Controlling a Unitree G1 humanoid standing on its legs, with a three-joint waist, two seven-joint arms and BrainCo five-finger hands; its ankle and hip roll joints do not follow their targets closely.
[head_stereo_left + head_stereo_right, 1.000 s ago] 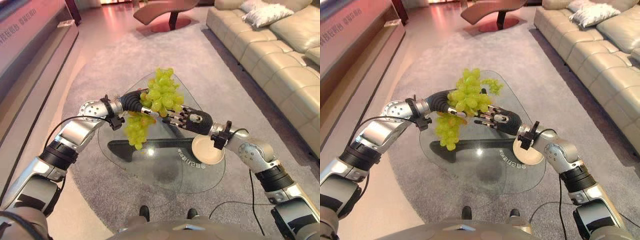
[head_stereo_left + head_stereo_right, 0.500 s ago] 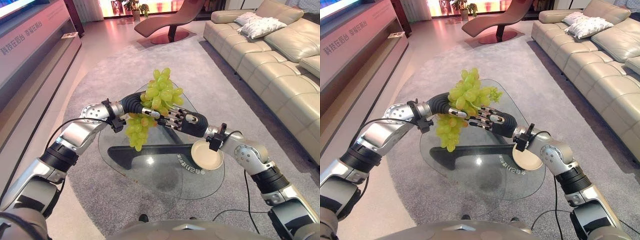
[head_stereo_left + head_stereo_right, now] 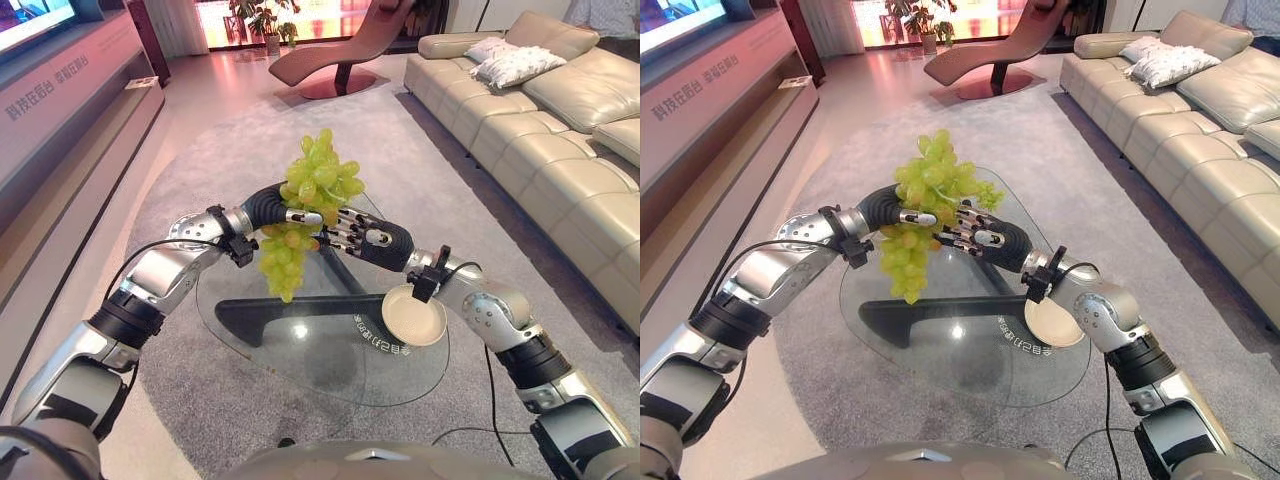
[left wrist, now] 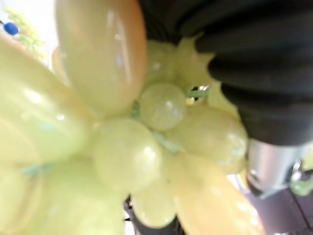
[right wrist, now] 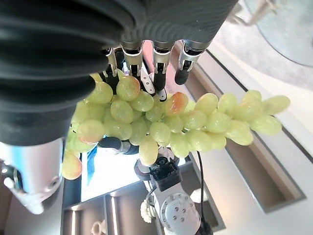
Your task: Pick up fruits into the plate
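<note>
A grey carpet (image 3: pixel 420 130) covers the floor. A beige sofa (image 3: pixel 560 120) with a cushion (image 3: pixel 512 62) runs along the right; a brown lounge chair (image 3: pixel 345 45) stands beyond near potted plants (image 3: pixel 255 15).

Living room, sofa (image 3: pixel 560 120), rug (image 3: pixel 420 140), glass table (image 3: pixel 330 350)

Bright pink-orange light glows from a lit wall at twelve o'clock, tinting the floor (image 3: pixel 230 70) pinkish there. The glass tabletop (image 3: pixel 330 350) carries small glare spots. In the left wrist view the grapes (image 4: pixel 122 147) are badly out of focus, backlit and washed pale.
</note>
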